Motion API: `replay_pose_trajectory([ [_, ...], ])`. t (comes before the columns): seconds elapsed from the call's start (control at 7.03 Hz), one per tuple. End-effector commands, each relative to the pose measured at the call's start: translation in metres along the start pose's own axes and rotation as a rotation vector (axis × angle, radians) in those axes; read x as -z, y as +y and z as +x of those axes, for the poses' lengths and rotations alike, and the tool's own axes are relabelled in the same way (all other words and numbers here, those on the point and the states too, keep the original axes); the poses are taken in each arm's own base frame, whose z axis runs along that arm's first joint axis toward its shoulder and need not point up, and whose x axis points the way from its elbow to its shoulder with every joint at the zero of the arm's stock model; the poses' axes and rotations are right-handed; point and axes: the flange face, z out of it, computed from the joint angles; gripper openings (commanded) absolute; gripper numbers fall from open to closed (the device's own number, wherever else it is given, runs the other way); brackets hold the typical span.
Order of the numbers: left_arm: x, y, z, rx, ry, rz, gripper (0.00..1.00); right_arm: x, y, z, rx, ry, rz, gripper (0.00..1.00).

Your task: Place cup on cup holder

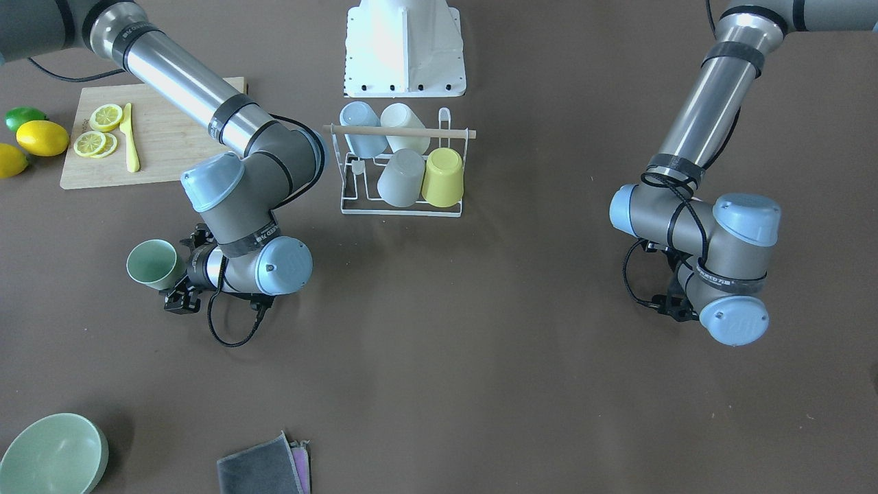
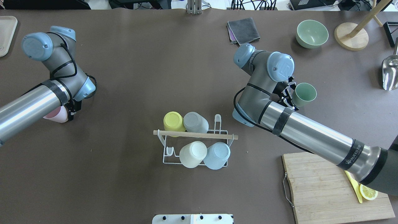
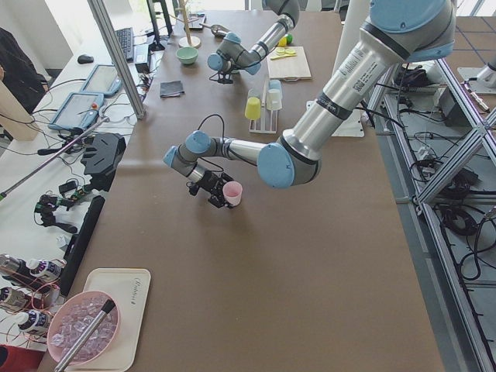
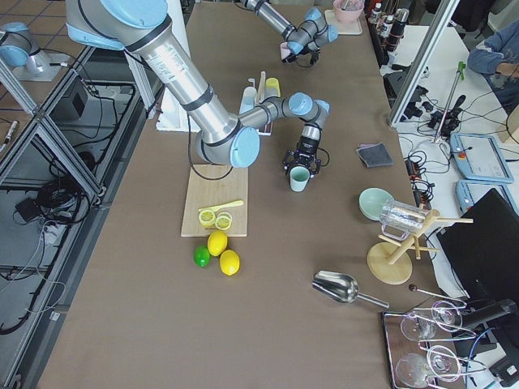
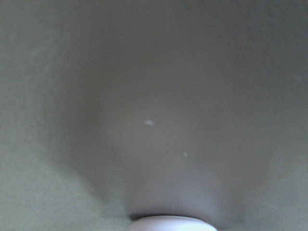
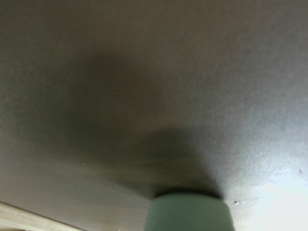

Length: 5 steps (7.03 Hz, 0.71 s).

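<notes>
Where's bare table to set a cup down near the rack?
Bare brown table lies between the rack and the left gripper, which is closing on a pink cup, and beyond the rack up to the folded cloth. Crowded: around the right gripper with its green cup, and the cutting board.

Lighting's pretty even and bright across the four room views, diffuse from above, so shadows on the brown table [image 1: 480, 343] are soft smudges. The white base plate [image 1: 405, 48] in the front-facing view is blown out, and the polished arm tubes carry bright streaks. Both side views bend straight lines near their edges. The wrist cams are the weak spot: dim, mushy, almost all blurred tabletop. Just below the jaws a pale cup rim [image 5: 168, 224] sits out of focus under a broad grey shadow; the green cup [image 6: 190, 214] is the same, with glare off to its right.
</notes>
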Motion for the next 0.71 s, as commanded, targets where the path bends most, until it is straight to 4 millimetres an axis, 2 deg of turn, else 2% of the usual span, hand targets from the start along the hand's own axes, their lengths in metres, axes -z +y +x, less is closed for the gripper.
replay_pose_trajectory([
  [0.0, 0.001, 0.005, 0.001, 0.019, 0.004, -0.020, 0.00, -0.008, 0.002, 0.000, 0.002, 0.006, -0.011, 1.00],
  [0.14, 0.012, 0.020, 0.010, -0.005, 0.004, -0.036, 0.00, -0.015, 0.004, 0.002, 0.001, 0.016, -0.028, 1.00],
  [0.43, 0.029, 0.037, 0.016, -0.055, -0.013, -0.028, 0.00, -0.025, 0.002, 0.002, 0.005, 0.028, -0.021, 1.00],
  [0.57, 0.044, 0.055, 0.031, -0.090, -0.026, 0.013, 0.00, -0.026, 0.003, 0.002, 0.007, 0.028, -0.021, 1.00],
])
